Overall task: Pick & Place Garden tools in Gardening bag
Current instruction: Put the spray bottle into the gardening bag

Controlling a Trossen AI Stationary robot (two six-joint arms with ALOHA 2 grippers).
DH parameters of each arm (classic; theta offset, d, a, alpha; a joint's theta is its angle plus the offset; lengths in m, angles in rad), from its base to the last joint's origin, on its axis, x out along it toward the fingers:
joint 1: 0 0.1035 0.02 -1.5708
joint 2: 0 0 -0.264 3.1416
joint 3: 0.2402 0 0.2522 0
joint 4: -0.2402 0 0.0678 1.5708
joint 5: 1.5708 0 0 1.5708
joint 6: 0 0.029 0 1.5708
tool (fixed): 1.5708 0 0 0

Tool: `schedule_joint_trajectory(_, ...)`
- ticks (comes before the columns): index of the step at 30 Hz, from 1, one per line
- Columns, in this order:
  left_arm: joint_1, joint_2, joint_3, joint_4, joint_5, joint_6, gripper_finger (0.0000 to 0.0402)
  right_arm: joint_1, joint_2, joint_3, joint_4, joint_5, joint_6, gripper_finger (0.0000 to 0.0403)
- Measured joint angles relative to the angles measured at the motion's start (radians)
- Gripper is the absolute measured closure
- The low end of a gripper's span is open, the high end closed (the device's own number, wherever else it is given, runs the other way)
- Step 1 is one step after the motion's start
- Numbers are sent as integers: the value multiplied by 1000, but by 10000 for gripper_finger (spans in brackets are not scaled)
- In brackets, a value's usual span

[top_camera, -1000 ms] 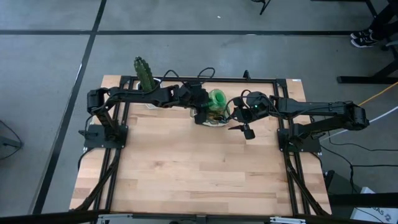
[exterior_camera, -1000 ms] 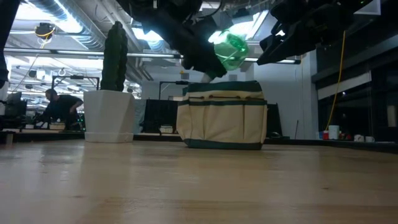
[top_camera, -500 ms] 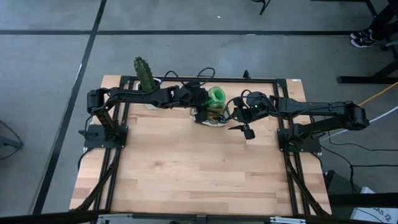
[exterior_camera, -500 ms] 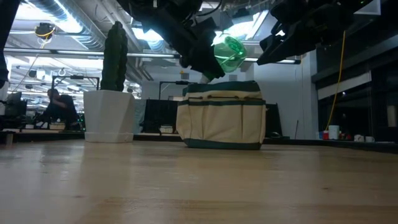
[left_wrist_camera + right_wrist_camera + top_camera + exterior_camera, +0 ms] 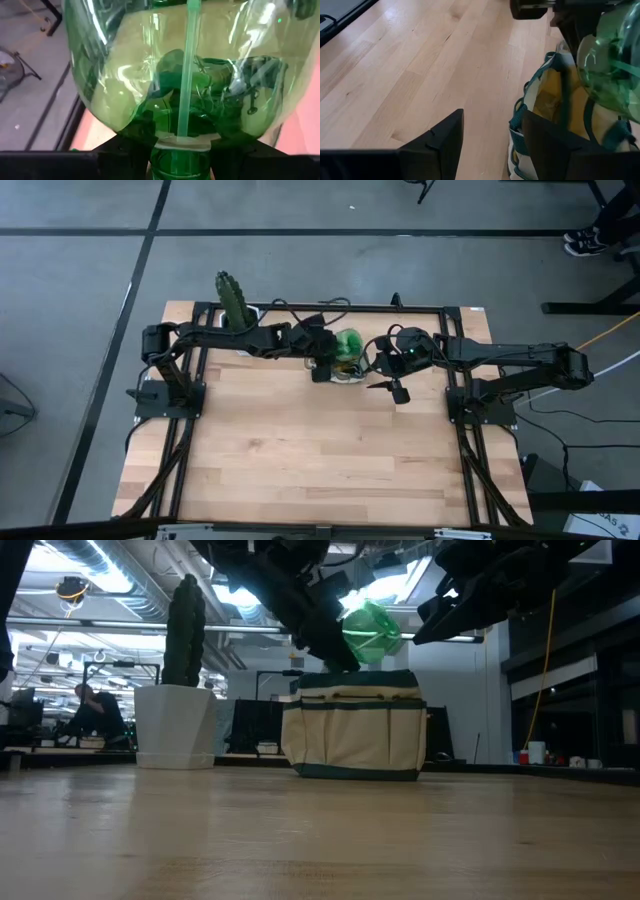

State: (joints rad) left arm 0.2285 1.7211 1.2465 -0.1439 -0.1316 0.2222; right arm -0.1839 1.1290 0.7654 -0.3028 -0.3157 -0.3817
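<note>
A pale wooden bench [image 5: 300, 450] of narrow glued planks carries a small soft fabric gardening bag [image 5: 353, 728], cream canvas with dark teal trim, stitched side pockets and an open top. It sits toward the far edge of the bench, near the middle. Beside it stands a white, flat-sided plant pot [image 5: 173, 726] holding a tall ribbed green cactus [image 5: 184, 632].

The left gripper [image 5: 322, 356] hangs just above the bag's open top, its fingers clamped on a green spray bottle [image 5: 371, 632]. The bottle is rounded, translucent, glossy plastic; in the left wrist view a pale green dip tube [image 5: 185, 75] runs straight down its centre. The bottle is clear of the bag's rim, directly over the opening.

The right gripper [image 5: 397, 390] hovers just beside the bag on the right, fingers [image 5: 437, 140] apart and empty; they look like matte black, angular plastic.

No label or writing can be read on the bottle or bag, though the views may be too coarse to show small print.
</note>
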Motion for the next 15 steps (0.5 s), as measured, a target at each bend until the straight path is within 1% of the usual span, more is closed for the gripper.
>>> schedule_joint_trajectory(7,-17,23,2,10,-1,118,207,0,0,0,0,0,0,201)
schedule_joint_trajectory(12,-19,25,1,2,-7,139,184,0,0,0,0,0,0,201)
schedule_joint_trajectory(15,-19,9,1,-39,-8,127,172,0,0,0,0,0,0,201)
